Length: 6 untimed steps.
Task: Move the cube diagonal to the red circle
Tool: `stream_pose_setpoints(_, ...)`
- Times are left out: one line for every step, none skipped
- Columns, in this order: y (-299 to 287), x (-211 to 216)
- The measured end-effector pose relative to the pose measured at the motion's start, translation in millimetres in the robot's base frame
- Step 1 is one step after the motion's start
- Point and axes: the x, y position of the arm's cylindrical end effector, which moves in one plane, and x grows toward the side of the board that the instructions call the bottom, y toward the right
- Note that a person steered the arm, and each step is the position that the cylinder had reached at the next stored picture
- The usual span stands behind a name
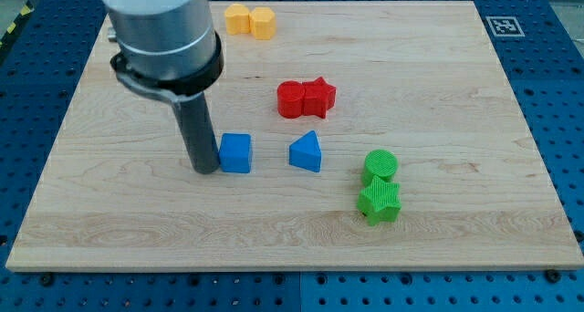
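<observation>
My arm runs off the view's top, upper part unseen. Its rod hides the blue cube's left edge, so contact with my tip I can't confirm.

Blue cube lower-left of red circle.

A lab test bench: a pale wooden board lies on a blue perforated metal table, with a printed square marker just outside the board's corner.
</observation>
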Motion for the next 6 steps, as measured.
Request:
stream_pose_setpoints(0.0, 7.0)
stream_pose_setpoints(0.0, 8.6)
stream_pose_setpoints(1.2, 3.8)
stream_pose_setpoints(11.0, 0.2)
stream_pose_setpoints(30.2, 0.6)
stream_pose_setpoints(44.6, -14.0)
